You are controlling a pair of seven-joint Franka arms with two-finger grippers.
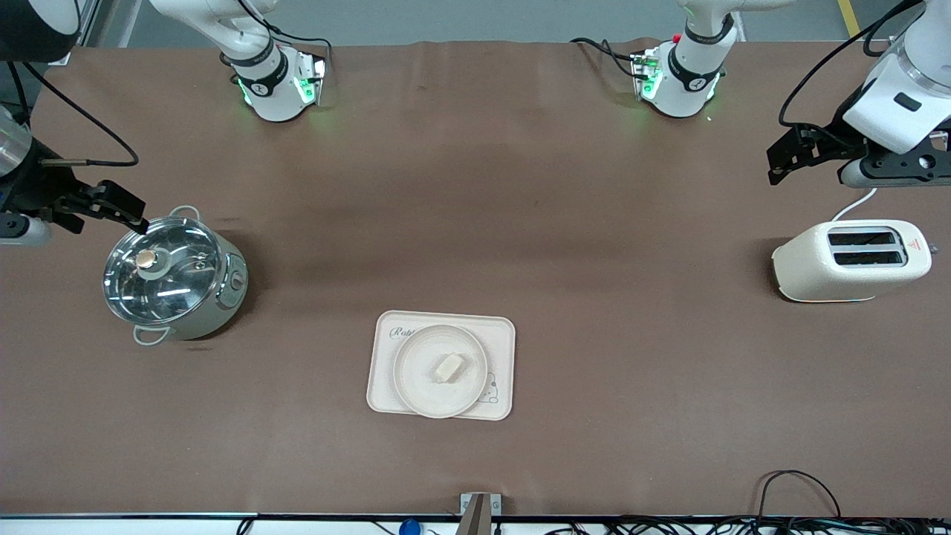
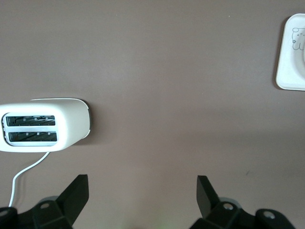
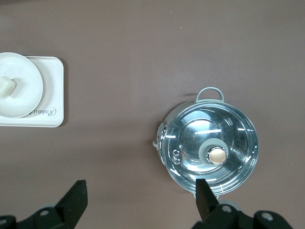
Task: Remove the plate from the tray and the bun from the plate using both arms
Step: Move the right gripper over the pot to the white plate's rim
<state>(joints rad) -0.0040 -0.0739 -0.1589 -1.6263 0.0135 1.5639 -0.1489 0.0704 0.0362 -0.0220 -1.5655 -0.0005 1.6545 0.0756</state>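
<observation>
The plate (image 1: 440, 371) is round, shallow and cream-beige, plain, with a low raised rim. It sits on the rectangular cream tray (image 1: 386, 331), covering about half of it and reaching slightly past the tray's edge nearest the front camera. A rabbit drawing and a line of script on the tray peek out beside the plate. The bun (image 1: 448, 367) lies near the middle of the plate: a small, pale cream-white oblong lump, set at a slant. Tray, plate and bun are midway between the two ends of the table, nearer the front camera than the other things.

The left gripper (image 2: 143, 188) hangs released, fingers spread wide with nothing between them, over bare table just beside the white two-slot toaster (image 1: 851, 259) at the left arm's end. The right gripper (image 3: 140, 193) is likewise spread and empty, over the rim of the glass-lidded steel pot (image 1: 174, 275) at the right arm's end. Both arms wait well apart from the plate
</observation>
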